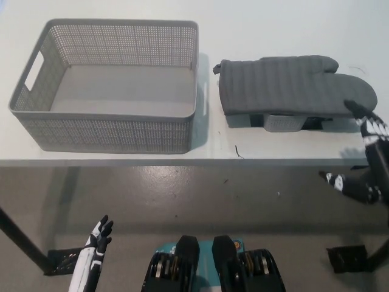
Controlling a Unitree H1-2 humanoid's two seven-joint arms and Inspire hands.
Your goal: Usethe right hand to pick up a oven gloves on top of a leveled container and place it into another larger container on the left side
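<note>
No brand, label or writing readable anywhere. At 1 o'clock on the white table [121,159]: a grey quilted oven glove [292,85], lying flat across a small low container [282,123], cuff toward 9 o'clock and thumb tip toward 3 o'clock, only the front edge of the container peeking out beneath. At 10 o'clock, just beside the glove but apart from it: a large grey perforated basket [109,134] with a handle slot in its 9 o'clock wall, nothing seen inside. A small dark fleck on the tabletop near the front edge, at about 7 to 8 o'clock from the glove. Below the table edge, grey floor with a dark table leg at 8 o'clock.

At 3 o'clock, the black right hand [364,158], raised at the table's front edge, open with fingers spread, one fingertip overlapping the rounded end of the glove in the picture; actual contact impossible to tell. Nothing between hand and glove. At 7 o'clock, low over the floor, the white left hand [94,246], idle, open and holding nothing, well apart from the table.
</note>
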